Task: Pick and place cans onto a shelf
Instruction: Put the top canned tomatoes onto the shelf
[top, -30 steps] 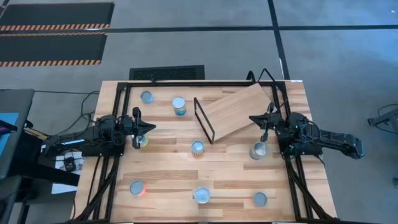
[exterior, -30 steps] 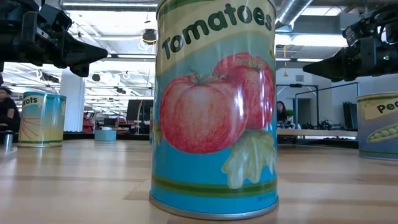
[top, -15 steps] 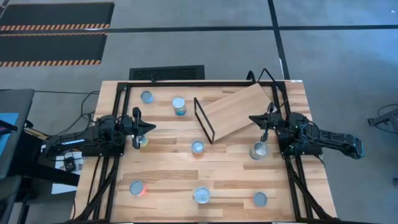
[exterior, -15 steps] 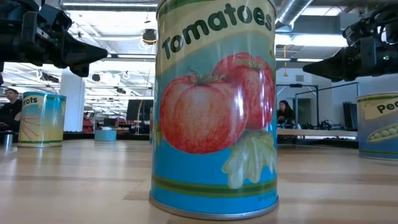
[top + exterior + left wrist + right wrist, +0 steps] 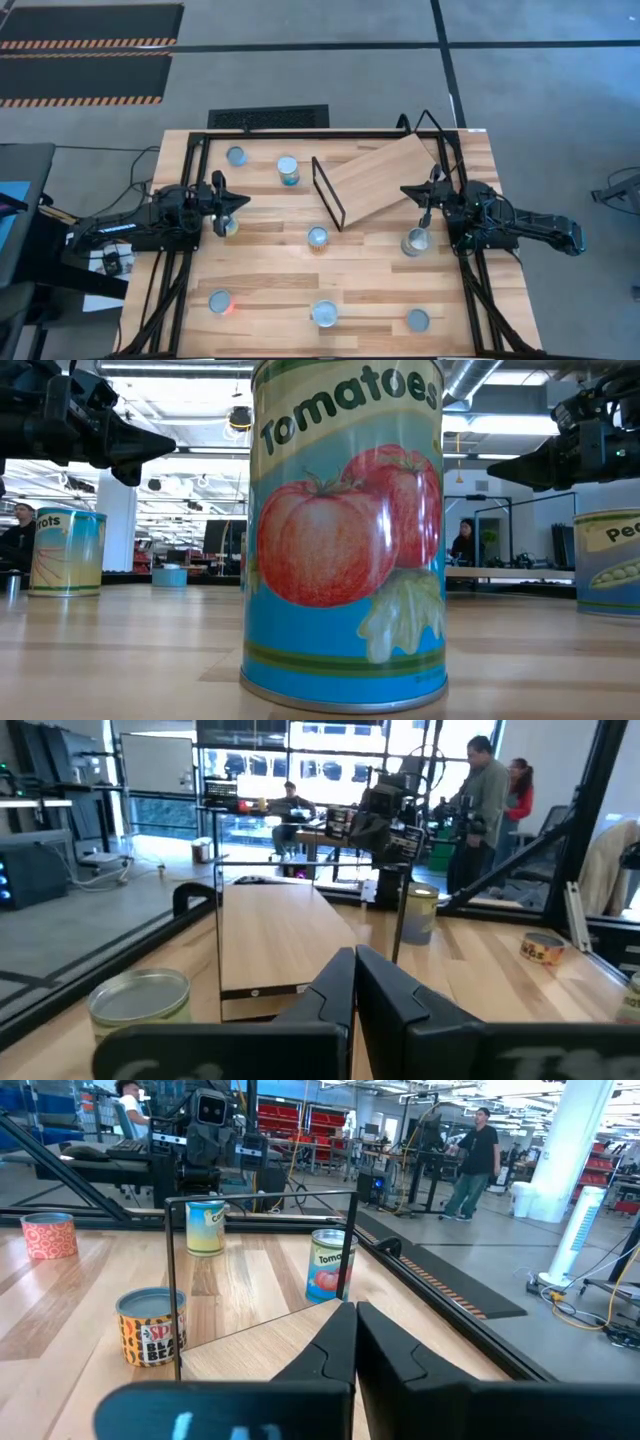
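A robotics lab or industrial workshop, open-plan and large. Grey concrete floor (image 5: pixel 520 110) with hazard-striped black mats (image 5: pixel 85 50) beside a plank table (image 5: pixel 270 265) framed in black bars. Behind the table, exposed ceiling ducts (image 5: pixel 480 375) and strip lights, glass partitions, a whiteboard (image 5: pixel 155 765), red storage racks (image 5: pixel 325 1125), workbenches with monitors and cabling. Several people (image 5: pixel 478 1155) standing or seated at benches. Two dark arms mounted at the table's sides.
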